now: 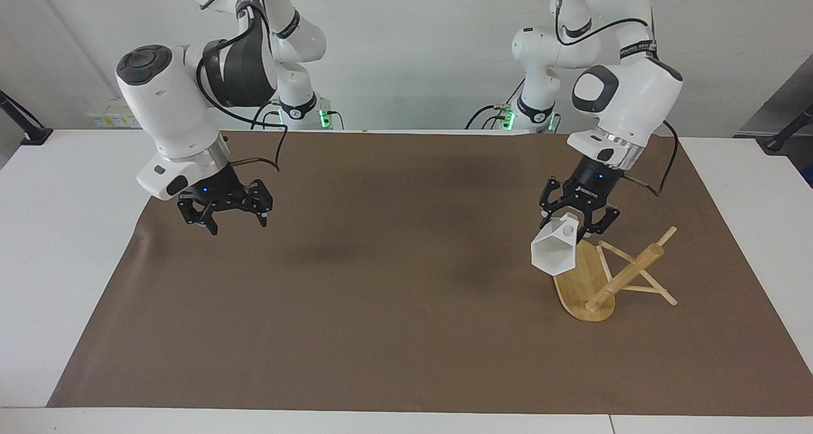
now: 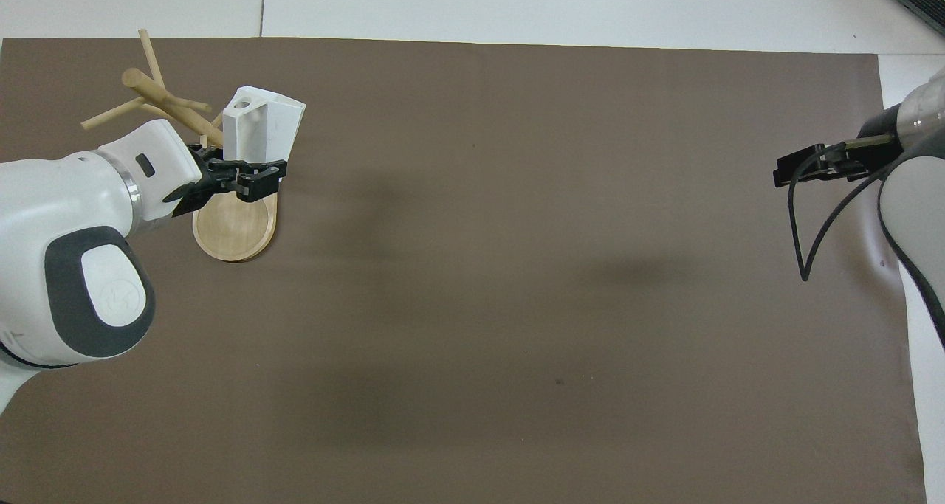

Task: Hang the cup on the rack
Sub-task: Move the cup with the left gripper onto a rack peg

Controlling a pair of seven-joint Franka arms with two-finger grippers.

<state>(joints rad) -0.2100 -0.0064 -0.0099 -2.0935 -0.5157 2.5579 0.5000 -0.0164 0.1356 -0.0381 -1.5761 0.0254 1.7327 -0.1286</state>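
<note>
Start at the right arm's end of the table: your right gripper [image 1: 232, 218] hangs over the brown mat [image 1: 394, 307] with its fingers spread and nothing between them, well apart from the work and still moving away.

At the left arm's end, your left gripper [image 1: 575, 225] is clamped across the body of the small white faceted cup [image 1: 554, 251], holding it in the air over the oval base of the light bamboo mug rack [image 1: 587, 288]. The cup is tilted, its hexagonal mouth pointing down and away from the robots.

What the next move turns on, as I judge it: the rack's thick post [image 1: 625, 276] leans up toward the left arm's edge of the mat, and its thin pegs [image 2: 112, 113] lie just beside the cup on that side. You need the handle's round hole [image 2: 244, 105] lined up with a peg's long axis.
</note>
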